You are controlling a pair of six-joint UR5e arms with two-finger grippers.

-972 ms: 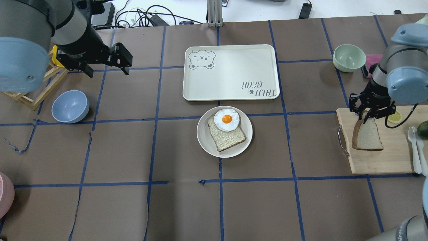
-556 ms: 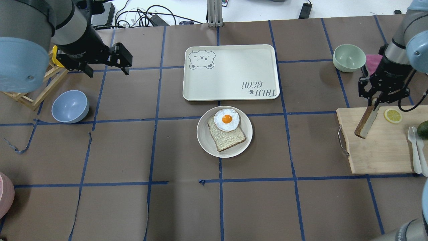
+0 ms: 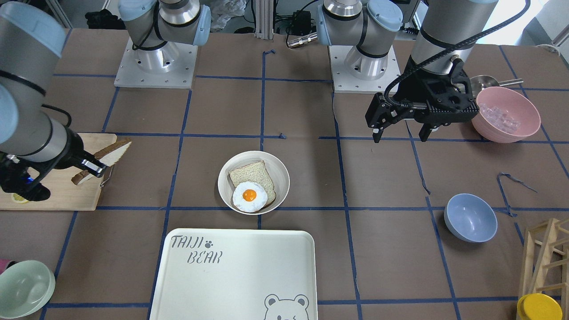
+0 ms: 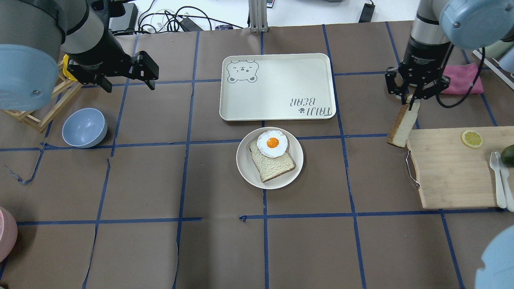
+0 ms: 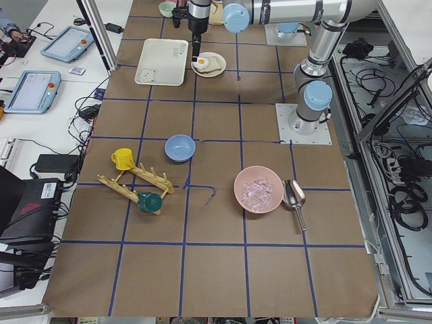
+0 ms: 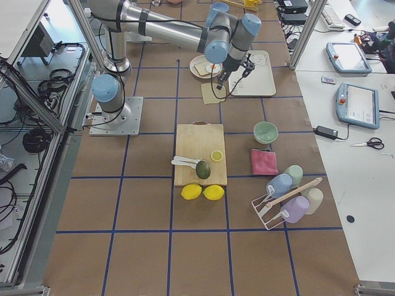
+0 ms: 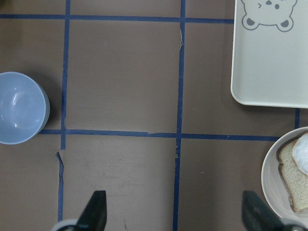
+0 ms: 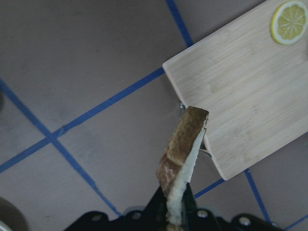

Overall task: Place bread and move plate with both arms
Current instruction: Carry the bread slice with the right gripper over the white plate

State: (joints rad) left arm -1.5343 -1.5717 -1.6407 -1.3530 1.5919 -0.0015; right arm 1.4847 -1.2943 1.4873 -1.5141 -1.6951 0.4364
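Right claw [image 4: 411, 105] pinching bread [image 4: 402, 127] above board [image 4: 453, 172] corner | left claw [image 4: 130, 86] wide, far from plate [image 4: 243, 164]

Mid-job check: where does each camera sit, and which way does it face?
Front-facing: across the table, facing the robot; left hand on its right, right hand with the bread on its left.
Overhead: behind the robot, looking forward and down; both hands in view.
Exterior left: table's left end, looking along it; left arm's base nearest.
Exterior right: right end; right arm holding the bread.
Left wrist: straight down; open fingertips.
Right wrist: down past the bread onto the cutting board.
Shared: the plate shows front-facing and overhead.
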